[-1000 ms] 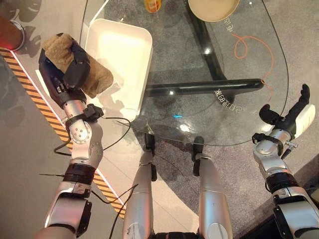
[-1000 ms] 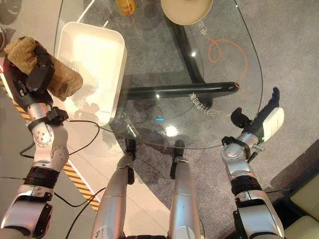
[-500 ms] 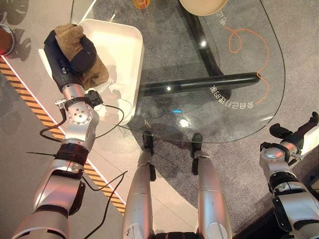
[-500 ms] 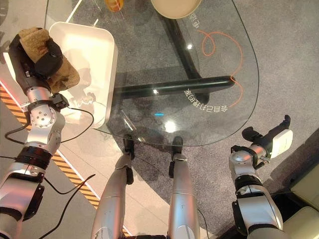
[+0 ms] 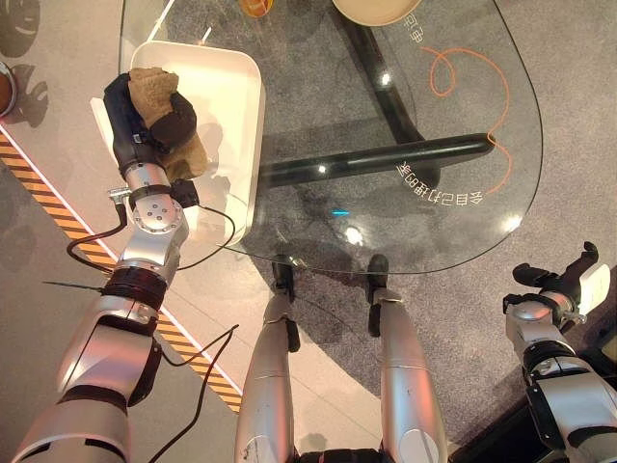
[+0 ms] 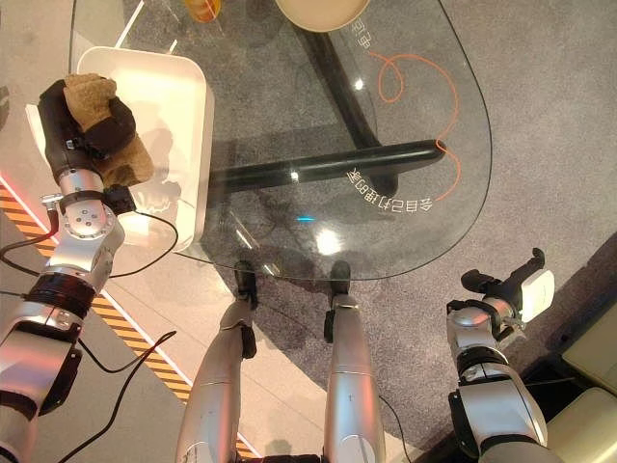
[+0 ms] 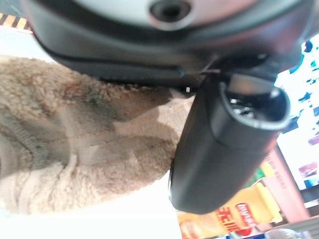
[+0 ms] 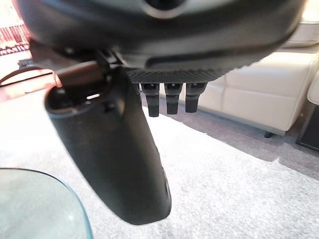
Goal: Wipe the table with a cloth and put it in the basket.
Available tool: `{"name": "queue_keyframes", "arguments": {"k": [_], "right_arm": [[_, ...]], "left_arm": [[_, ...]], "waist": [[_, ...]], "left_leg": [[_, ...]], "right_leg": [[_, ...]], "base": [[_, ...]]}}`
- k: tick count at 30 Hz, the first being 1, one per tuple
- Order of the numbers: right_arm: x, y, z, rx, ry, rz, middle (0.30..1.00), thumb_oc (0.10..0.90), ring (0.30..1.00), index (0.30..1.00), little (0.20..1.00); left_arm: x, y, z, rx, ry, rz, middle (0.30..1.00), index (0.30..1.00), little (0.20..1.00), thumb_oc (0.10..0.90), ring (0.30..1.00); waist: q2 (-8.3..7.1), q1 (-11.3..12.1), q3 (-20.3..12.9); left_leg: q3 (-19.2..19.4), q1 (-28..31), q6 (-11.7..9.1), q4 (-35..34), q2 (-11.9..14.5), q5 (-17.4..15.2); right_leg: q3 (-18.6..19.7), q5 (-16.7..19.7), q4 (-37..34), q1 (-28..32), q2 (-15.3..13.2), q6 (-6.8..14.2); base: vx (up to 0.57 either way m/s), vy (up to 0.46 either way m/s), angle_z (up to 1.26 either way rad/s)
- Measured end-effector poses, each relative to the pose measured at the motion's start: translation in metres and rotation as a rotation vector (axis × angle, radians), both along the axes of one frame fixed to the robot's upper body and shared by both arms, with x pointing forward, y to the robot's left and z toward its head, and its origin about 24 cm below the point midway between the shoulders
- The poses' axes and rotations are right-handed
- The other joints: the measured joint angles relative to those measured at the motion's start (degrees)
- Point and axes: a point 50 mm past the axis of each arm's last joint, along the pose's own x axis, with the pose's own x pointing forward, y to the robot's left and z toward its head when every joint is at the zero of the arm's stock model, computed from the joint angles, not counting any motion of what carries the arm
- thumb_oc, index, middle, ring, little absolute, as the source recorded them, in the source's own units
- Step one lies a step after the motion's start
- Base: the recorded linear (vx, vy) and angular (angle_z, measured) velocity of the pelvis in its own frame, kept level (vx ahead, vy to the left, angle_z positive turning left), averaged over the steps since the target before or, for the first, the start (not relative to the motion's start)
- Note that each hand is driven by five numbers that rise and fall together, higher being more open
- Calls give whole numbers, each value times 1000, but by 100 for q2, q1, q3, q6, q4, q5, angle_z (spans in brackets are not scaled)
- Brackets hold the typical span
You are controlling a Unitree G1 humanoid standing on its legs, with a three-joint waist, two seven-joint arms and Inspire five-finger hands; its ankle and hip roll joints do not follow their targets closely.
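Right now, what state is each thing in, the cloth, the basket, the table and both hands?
cloth: bunched up, clutched in the left hand, held over the basket's left side
left hand: fingers curled round the cloth
basket: white, sitting beside the glass table's left edge, nothing lying in its visible part
glass table: bare near the robot, a bowl at its far edge
right hand: off the table, holding nothing

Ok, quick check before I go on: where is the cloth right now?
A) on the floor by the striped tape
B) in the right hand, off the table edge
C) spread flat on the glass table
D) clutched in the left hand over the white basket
D: the left hand has its fingers curled round the brown cloth, above the left side of the white basket; the right hand holds nothing.
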Motion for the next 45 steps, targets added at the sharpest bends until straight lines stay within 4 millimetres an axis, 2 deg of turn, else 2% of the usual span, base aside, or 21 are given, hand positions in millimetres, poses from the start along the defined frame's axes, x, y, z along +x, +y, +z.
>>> {"name": "queue_keyframes", "arguments": {"k": [14, 40, 41, 45], "right_arm": [[-1, 8, -11, 2, 75, 55, 900, 800, 900, 900, 900], [-3, 8, -16, 8, 113, 62, 900, 800, 900, 900, 900], [-2, 8, -16, 8, 113, 62, 900, 800, 900, 900, 900], [-2, 9, -16, 8, 114, 64, 900, 800, 900, 900, 900]], "left_arm": [[6, 10, -18, 38, 193, 13, 300, 300, 200, 100, 300], [13, 6, -22, 77, 315, -56, 300, 300, 200, 100, 300], [13, 6, -22, 77, 318, -56, 432, 432, 354, 254, 432], [13, 8, -24, 76, 344, -48, 571, 571, 516, 416, 571]], "waist": [[1, -132, -1], [4, -150, -2], [4, -152, -2], [4, -164, -2]], "left_leg": [[62, 5, 0, -9, 0, 0], [114, -108, -2, -19, 2, 1], [113, -133, -2, -13, 3, 1], [115, -163, -2, -13, 2, 1]], "right_leg": [[59, 3, 14, -42, 6, -1], [116, 3, 43, -204, 15, -1], [116, 6, 45, -229, 16, -1], [121, 11, 40, -255, 17, 0]], "base": [[1, 6, -1], [0, 0, 0], [0, 0, 0], [0, 0, 0]]}}
